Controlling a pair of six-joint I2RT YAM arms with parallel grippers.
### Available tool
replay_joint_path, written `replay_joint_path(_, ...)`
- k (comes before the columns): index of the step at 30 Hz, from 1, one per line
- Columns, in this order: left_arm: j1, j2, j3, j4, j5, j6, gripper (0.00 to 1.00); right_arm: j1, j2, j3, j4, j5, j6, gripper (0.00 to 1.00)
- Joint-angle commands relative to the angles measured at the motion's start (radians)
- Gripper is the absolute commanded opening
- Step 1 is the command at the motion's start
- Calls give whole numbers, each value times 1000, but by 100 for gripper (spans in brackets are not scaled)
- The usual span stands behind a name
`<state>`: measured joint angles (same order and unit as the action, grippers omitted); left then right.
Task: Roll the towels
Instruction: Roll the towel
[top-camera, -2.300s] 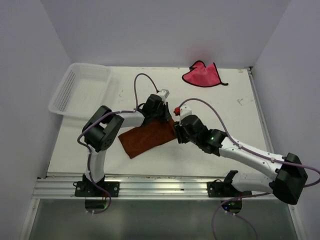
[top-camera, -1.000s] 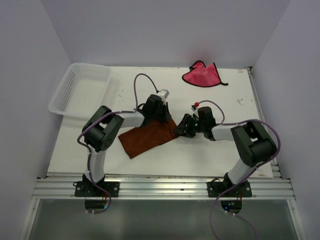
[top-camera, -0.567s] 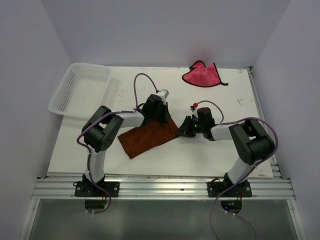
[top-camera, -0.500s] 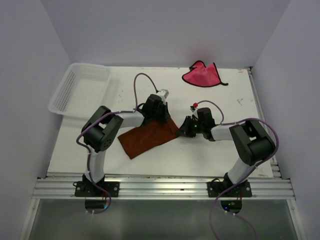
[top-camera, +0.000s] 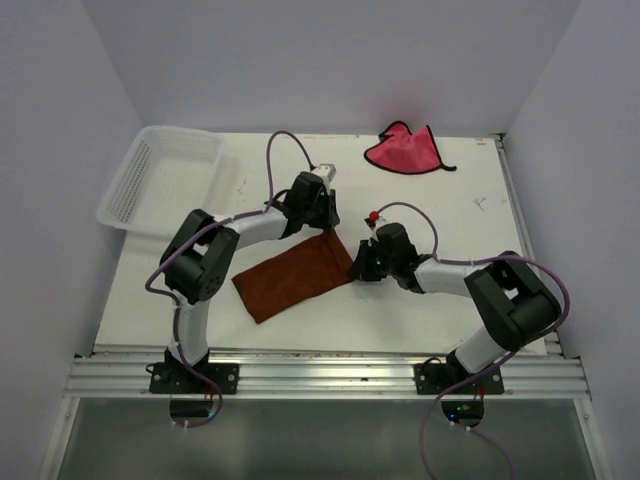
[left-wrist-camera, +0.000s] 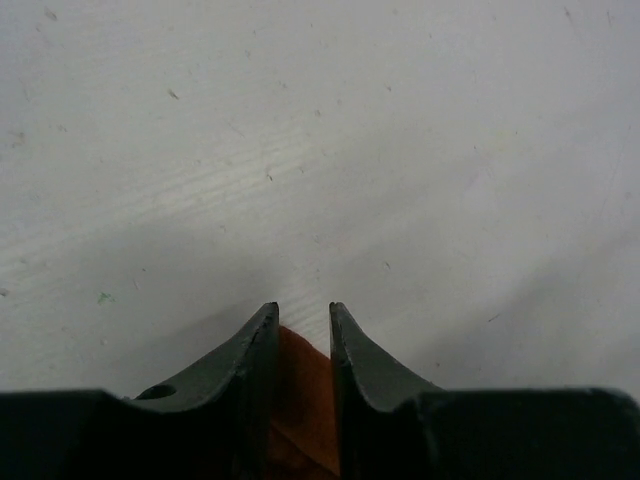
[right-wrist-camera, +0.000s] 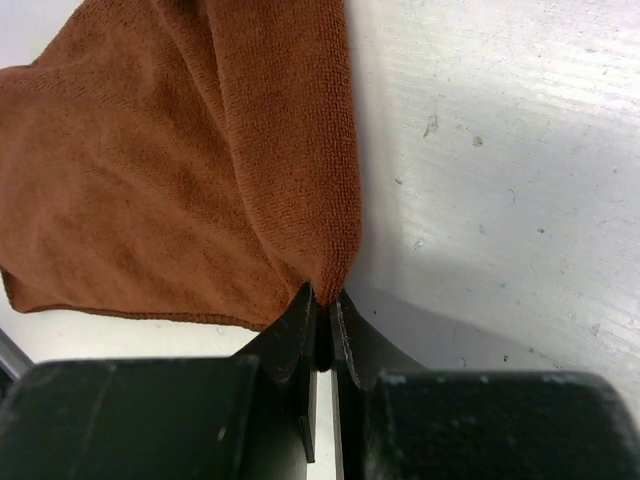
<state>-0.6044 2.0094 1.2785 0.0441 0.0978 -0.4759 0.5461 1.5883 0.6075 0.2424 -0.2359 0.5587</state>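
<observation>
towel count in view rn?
2. The rust-brown towel lies flat mid-table between the two arms, one corner pinched in the right gripper. The pink towel sits crumpled at the far edge, right of centre. No others visible.

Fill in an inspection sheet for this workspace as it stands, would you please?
Surface: white table, faint scuffs and specks.
Job's things: brown towel unrolled mid-table; pink towel crumpled at the far edge, untouched.
Clutter: white basket at the far left, nothing seen in it.
Grippers: right gripper pinched on the brown towel's corner; left gripper slightly parted with brown cloth between, grip unclear.
Cables: purple cables loop above both arms, clear of the towels.
Surroundings: plain walls on three sides.
</observation>
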Motion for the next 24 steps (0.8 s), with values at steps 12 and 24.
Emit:
replay_joint_path(12, 17, -67, 194, -222, 17, 57, 35, 32, -44, 6, -58, 124, -37, 0)
replay_joint_path(24, -40, -74, 154, -336, -86, 26, 38, 57, -48, -6, -54, 162, -34, 0)
